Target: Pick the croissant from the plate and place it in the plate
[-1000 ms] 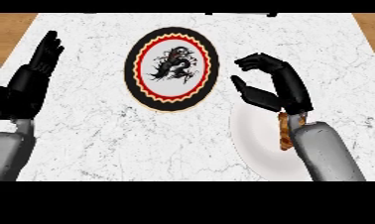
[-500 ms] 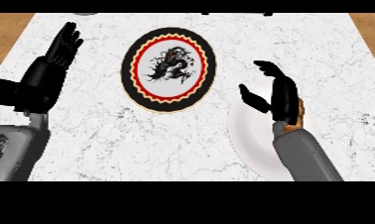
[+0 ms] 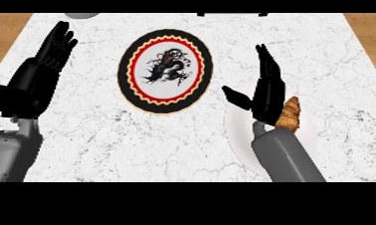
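Croissant [image 3: 289,116] lay on the plain white plate [image 3: 238,134] at roughly five o'clock on the marble surface [image 3: 110,139], its lower part hidden behind the right forearm, with much of its golden-brown, ridged body showing at the wrist's three o'clock side. The right hand's fingers [image 3: 264,64] stood straight and open, pointing toward twelve o'clock, thumb splayed toward nine; they held nothing, and whether the hand touched the pastry could not be told. The left hand [image 3: 44,72] rested open at nine o'clock, fingers up. The dragon-patterned plate [image 3: 166,71], with its black and red rim, sat near the centre, at about ten o'clock from the croissant.

As a judgement, the pastry should have been light, flaky and easily crushed, with a slightly greasy crust that could slide on the smooth plate. The thick middle looked the best place to take hold, fingers on one long side and thumb on the other, avoiding the tapered, brittle tips.
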